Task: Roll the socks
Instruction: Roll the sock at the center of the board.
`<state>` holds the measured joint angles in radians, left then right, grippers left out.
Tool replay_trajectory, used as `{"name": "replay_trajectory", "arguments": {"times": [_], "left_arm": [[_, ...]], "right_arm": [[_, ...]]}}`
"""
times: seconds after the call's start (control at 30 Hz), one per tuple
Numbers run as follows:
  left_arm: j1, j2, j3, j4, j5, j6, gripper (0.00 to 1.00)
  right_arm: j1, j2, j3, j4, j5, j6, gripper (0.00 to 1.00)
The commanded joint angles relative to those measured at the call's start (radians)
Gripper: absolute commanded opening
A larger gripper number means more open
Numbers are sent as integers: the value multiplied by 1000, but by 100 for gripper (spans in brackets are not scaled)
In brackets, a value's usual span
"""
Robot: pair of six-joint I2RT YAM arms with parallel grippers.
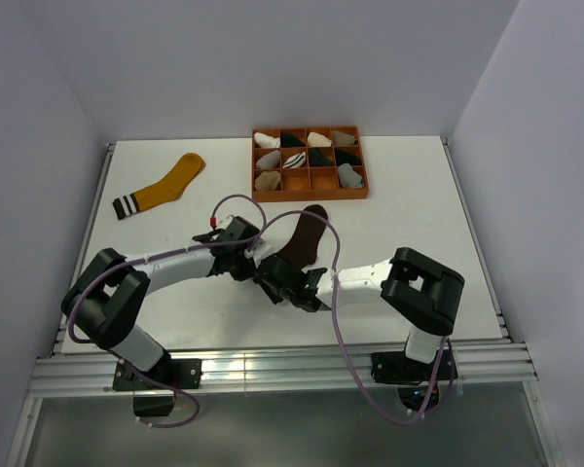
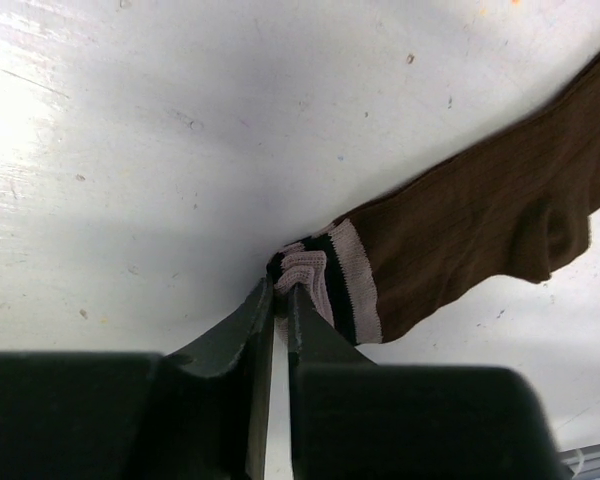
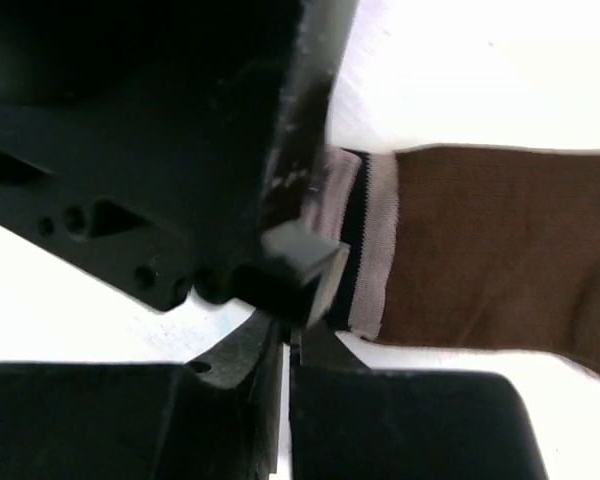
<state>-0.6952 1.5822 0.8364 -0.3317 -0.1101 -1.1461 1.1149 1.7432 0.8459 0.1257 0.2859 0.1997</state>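
Brown sock (image 2: 480,220) lies on the table (image 2: 180,120). Left gripper (image 2: 281,292) pinches its striped cuff (image 2: 332,285). Right gripper (image 3: 286,338) is squeezed together beside the cuff.

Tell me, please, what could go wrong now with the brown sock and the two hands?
1. The left hand pinches only the bunched edge of the striped cuff, so the brown sock may slip out during rolling.
2. The right hand is shut close against the left one, so they may collide.
3. It may have missed the fabric.
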Motion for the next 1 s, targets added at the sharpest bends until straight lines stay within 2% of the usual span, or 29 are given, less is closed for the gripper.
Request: {"name": "replay_trajectory", "arguments": {"times": [0.0, 0.1, 0.13, 0.33, 0.5, 0.63, 0.73, 0.97], "left_arm": [[-24, -77, -45, -3, -29, -36, 16], [-20, -146, -95, 43, -40, -75, 25], [-21, -165, -106, 55, -46, -82, 32], [-20, -289, -174, 105, -80, -130, 48], [-20, -327, -226, 154, -71, -148, 49], [-20, -315, -253, 213, -42, -164, 54], [-20, -281, -247, 236, -13, -162, 56], [-21, -209, -227, 283, 6, -167, 56]], "right_arm": [[-105, 23, 1, -90, -212, 90, 0], [-185, -4, -17, -72, -384, 154, 0], [-200, -8, -22, -64, -417, 170, 0], [-316, -5, -93, 89, -738, 315, 0], [-418, 47, -157, 282, -942, 446, 0], [-483, 119, -215, 471, -1085, 607, 0], [-516, 173, -234, 560, -1123, 670, 0], [-546, 240, -237, 624, -1163, 727, 0]]}}
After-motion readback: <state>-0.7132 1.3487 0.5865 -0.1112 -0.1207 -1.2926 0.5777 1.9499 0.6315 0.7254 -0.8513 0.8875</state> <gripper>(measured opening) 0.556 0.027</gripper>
